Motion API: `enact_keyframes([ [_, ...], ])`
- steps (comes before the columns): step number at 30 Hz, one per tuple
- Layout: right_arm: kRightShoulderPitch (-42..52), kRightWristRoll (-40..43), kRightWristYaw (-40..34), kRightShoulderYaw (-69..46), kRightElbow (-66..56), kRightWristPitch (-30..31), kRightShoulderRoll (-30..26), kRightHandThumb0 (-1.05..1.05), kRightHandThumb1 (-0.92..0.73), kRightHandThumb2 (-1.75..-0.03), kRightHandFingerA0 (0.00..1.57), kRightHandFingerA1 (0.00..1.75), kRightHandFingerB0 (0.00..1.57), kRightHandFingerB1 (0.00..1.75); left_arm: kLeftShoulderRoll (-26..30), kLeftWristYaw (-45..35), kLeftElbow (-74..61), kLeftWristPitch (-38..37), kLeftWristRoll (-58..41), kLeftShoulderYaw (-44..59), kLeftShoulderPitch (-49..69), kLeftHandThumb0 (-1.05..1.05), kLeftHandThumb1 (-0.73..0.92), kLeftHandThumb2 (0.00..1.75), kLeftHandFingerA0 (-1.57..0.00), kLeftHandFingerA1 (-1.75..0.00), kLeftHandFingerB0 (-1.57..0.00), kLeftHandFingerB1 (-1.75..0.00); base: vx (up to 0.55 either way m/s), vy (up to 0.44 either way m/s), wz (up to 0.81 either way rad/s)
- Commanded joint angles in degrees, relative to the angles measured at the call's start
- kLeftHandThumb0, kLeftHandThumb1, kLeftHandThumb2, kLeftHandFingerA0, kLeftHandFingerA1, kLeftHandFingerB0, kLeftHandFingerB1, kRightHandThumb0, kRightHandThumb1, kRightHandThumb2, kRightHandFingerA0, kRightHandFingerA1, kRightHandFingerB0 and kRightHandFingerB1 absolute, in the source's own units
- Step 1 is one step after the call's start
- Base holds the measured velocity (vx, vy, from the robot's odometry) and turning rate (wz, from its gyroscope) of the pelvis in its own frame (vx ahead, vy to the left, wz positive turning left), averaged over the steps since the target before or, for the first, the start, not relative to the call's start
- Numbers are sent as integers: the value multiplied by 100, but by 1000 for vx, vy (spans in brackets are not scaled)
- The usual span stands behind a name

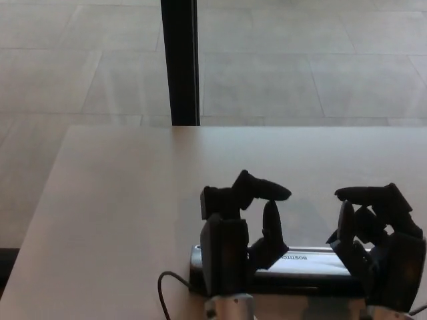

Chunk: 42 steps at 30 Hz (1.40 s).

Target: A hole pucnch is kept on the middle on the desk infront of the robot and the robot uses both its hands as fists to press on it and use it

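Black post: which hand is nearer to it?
Left. The left hand sits over the punch's left end, just right of the post's line; the right hand is farther right, at the other end.

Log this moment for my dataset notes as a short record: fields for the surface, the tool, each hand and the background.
surface: pale desk, bare apart from the tool
tool: silver and black hole punch, lying crosswise at the near edge
left hand: over the punch's left end, fingers curled
right hand: over the punch's right end, fingers curled
contact: neither hand presses down
background: tiled floor, dark vertical post
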Motion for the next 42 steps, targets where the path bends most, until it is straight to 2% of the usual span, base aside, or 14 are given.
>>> enact_keyframes([
  [1, 217, 4144, 972, -310, -4031, 4550, -1890, -28, -72, -96, 91, 175, 67, 137, 1712, -3346, -4491, 4122, -4292, 1217, -899, -32, 75, 95, -97, -175, -62, -168, 0, 0, 0],
  [11, 639, 5344, 767, -1573, -4171, 4779, -3013, -35, -83, -80, 92, 175, 64, 127, 2978, -3398, -5043, 4173, -5719, 2364, -765, -26, 70, 101, -92, -175, -62, -163, 0, 0, 0],
  [21, 814, 4319, 1982, -4431, -881, 4169, -4609, -38, -65, -89, 100, 175, 78, 132, 4913, -4348, -4343, 4021, -6023, 5211, 1920, -18, 84, 78, -84, -175, -54, -162, 0, 0, 0],
  [23, 865, 4170, 2006, -4737, -289, 3914, -4772, -39, -58, -92, 121, 168, 86, 128, 4962, -4419, -4021, 3971, -5804, 5588, 2281, -23, 83, 73, -83, -175, -61, -147, 0, 0, 0],
  [24, 921, 4081, 2105, -4870, 61, 3760, -4889, -40, -65, -93, 97, 175, 73, 136, 4980, -4406, -3826, 3994, -5700, 5796, 2457, -30, 80, 67, -88, -175, -59, -158, 0, 0, 0],
  [25, 1028, 4033, 2179, -5130, 642, 3569, -5052, -43, -66, -87, 98, 175, 74, 127, 4982, -4441, -3370, 3903, -5470, 6123, 2739, -45, 53, 98, -123, -139, -95, -121, 0, 0, 0],
  [26, 1097, 3937, 2038, -5362, 1353, 3379, -5218, -51, -55, -105, 124, 138, 80, 110, 4939, -4251, -2729, 4048, -5353, 6540, 2977, -56, 59, 71, -103, -174, -93, -146, 0, 0, 0],
  [28, 1137, 3771, 1878, -5479, 1931, 3131, -5344, -44, -65, -87, 98, 175, 73, 123, 4885, -4209, -2216, 3936, -5245, 6783, 3206, -55, 43, 90, -110, -171, -98, -146, 0, 0, 0],
  [29, 1153, 3777, 1761, -5571, 2275, 2955, -5350, -48, -63, -91, 100, 175, 74, 123, 4853, -4274, -1778, 3636, -5060, 6882, 3426, -70, 35, 110, -140, -151, -110, -128, 0, 0, 0],
  [32, 1276, 3900, 1340, -5857, 2759, 2631, -5119, -57, -54, -109, 129, 141, 84, 108, 4590, -3966, -975, 3205, -4785, 7186, 3928, -64, 38, 106, -115, -173, -107, -153, 0, 0, 0],
  [33, 1283, 3893, 1329, -5876, 2939, 2450, -5069, -49, -61, -94, 103, 175, 78, 136, 4457, -3739, -997, 3298, -4878, 7321, 4007, -68, 32, 101, -141, -149, -120, -132, 0, 0, 0],
  [34, 1250, 3889, 1331, -5904, 3234, 2228, -5020, -48, -64, -92, 106, 175, 79, 136, 4327, -3722, -850, 3161, -4918, 7407, 4119, -62, 39, 106, -115, -173, -106, -154, 0, 0, 0],
  [39, 992, 3776, 820, -5880, 3940, 1712, -4559, -46, -72, -86, 105, 175, 79, 111, 3773, -3412, -175, 2739, -4889, 7583, 4386, -54, 32, 126, -111, -175, -95, -161, 0, 0, 0],
  [42, 848, 3646, 564, -5801, 4151, 1536, -4144, -38, -76, -85, 73, 137, 74, 100, 3328, -3250, 140, 2476, -4768, 7506, 4528, -51, 26, 127, -116, -175, -98, -160, 0, 0, 0],
])
